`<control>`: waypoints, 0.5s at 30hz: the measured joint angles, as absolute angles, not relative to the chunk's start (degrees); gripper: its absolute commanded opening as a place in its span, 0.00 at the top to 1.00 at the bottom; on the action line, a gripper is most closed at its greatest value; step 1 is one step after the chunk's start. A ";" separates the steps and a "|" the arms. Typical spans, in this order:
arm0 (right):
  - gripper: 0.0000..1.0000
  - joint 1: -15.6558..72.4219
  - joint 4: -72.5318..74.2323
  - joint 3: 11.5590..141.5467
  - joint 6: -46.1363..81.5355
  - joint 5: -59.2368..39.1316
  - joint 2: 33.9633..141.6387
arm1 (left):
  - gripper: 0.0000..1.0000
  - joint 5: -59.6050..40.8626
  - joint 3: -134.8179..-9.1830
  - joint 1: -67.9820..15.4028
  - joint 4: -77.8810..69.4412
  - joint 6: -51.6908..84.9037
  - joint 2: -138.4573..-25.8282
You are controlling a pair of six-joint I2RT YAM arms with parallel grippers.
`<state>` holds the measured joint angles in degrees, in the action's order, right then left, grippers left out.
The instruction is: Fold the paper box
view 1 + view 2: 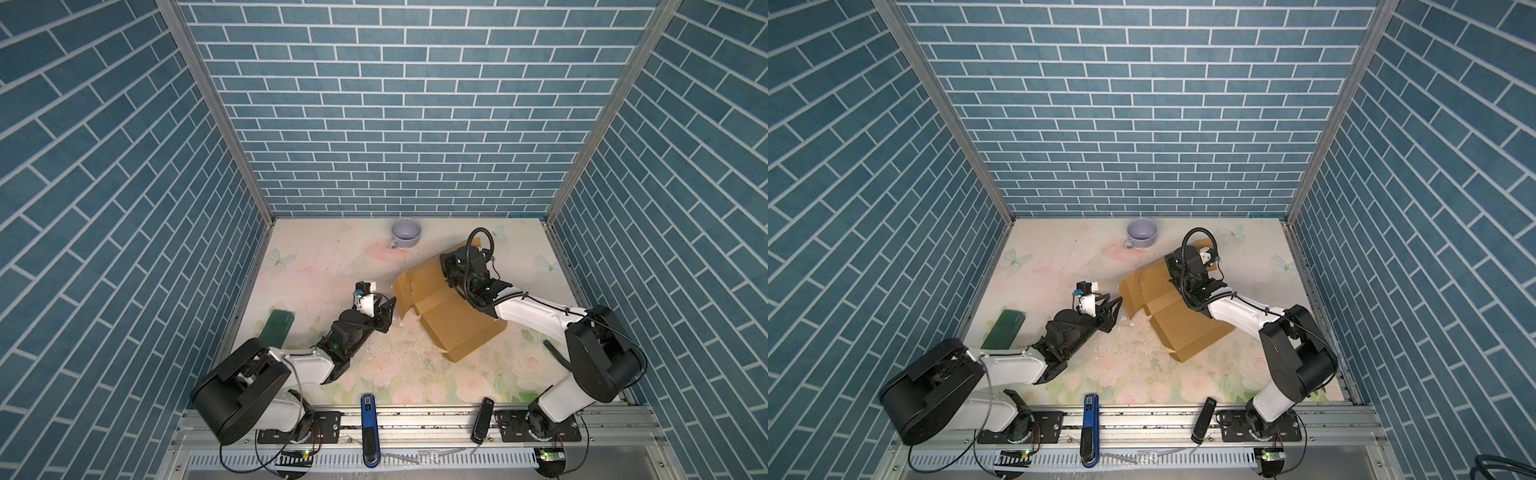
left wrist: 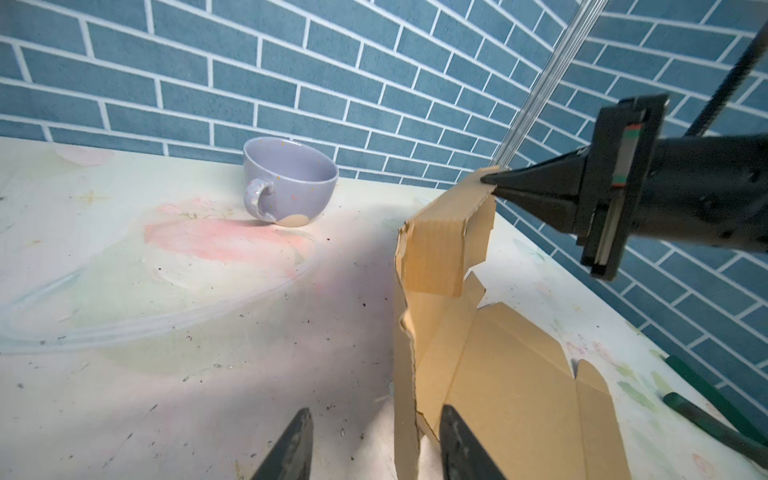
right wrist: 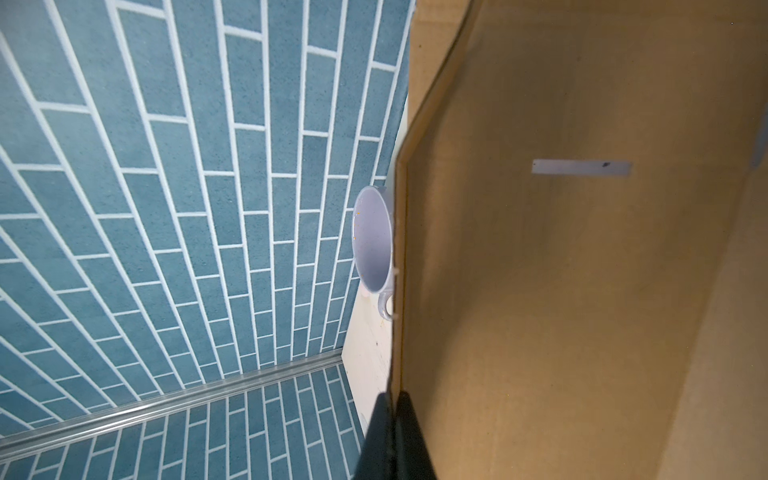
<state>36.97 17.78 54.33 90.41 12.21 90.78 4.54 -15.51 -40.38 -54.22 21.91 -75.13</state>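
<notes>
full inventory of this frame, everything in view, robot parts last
paper box: 1, plain brown, on the table right of centre, part-folded, one flap raised
cup: 1, lavender, far edge of the table, upright, apart from the box
flat board: 1, dark green, left edge of the table
sticks: 2, dark green, on the table near the right arm's base
tool: 1, blue, front rail, centre
device: 1, black, front rail, right of the tool
table: 1, pale floral print, scuffed
walls: 3, blue brick pattern
left gripper: 1, black, open, box edge between its fingers
right gripper: 1, black, shut on the raised flap's corner
</notes>
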 measured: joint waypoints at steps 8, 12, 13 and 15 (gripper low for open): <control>1.00 36.97 22.35 51.29 87.61 9.82 90.70 | 0.44 6.42 -16.05 -39.97 -37.23 19.22 -63.55; 1.00 36.97 25.80 48.95 86.11 8.12 90.63 | 0.44 6.37 -16.78 -38.94 -31.51 18.74 -64.07; 1.00 36.97 26.61 48.31 85.76 7.68 90.56 | 0.44 6.37 -17.02 -38.83 -30.63 18.68 -64.49; 1.00 36.97 28.38 46.81 85.06 6.70 90.30 | 0.44 6.15 -17.58 -38.63 -29.43 18.59 -65.76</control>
